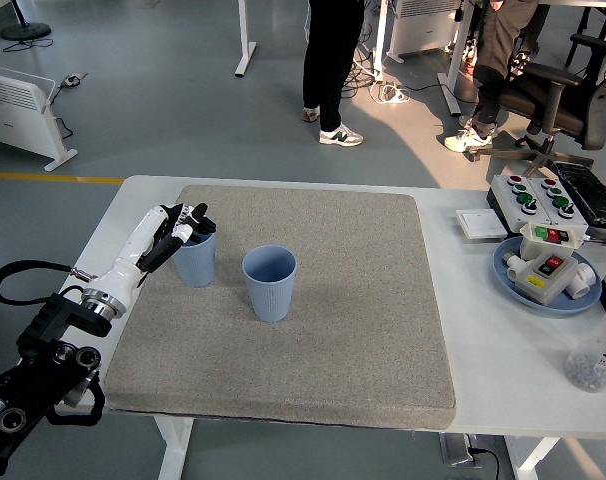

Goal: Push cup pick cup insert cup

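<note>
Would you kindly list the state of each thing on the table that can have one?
Left cup: upright, open, on the mat, left hand at its rim.
Middle cup: upright, open, untouched, apart from the left cup.
Left hand: over the left cup's rim; grip unclear.
Grey mat: flat on the white table.
Blue plate: holds a button box.

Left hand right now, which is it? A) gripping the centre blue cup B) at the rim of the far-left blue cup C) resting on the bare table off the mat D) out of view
B: the left hand sits over the rim of the left blue cup, well apart from the centre blue cup on the grey mat.
</note>
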